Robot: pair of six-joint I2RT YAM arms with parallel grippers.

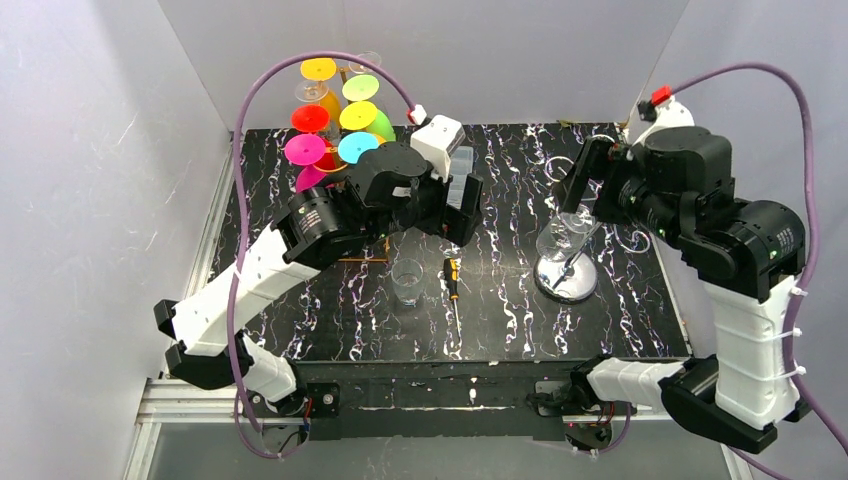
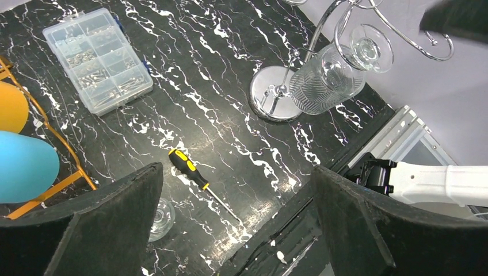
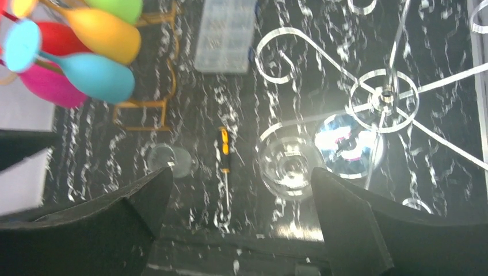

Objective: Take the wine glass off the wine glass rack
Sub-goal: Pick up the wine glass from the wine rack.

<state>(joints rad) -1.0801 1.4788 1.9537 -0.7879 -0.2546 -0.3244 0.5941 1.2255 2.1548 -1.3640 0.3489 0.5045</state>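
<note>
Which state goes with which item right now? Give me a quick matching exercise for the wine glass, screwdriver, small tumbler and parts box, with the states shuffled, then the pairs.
Items:
1. wine glass
2. screwdriver
3. tumbler
4. parts box

States:
A. lying flat on the table
B. lid shut, small parts inside
C. hanging on the chrome rack
D. standing upright on the table

Pairs: 1-C, 2-A, 3-D, 4-B
</note>
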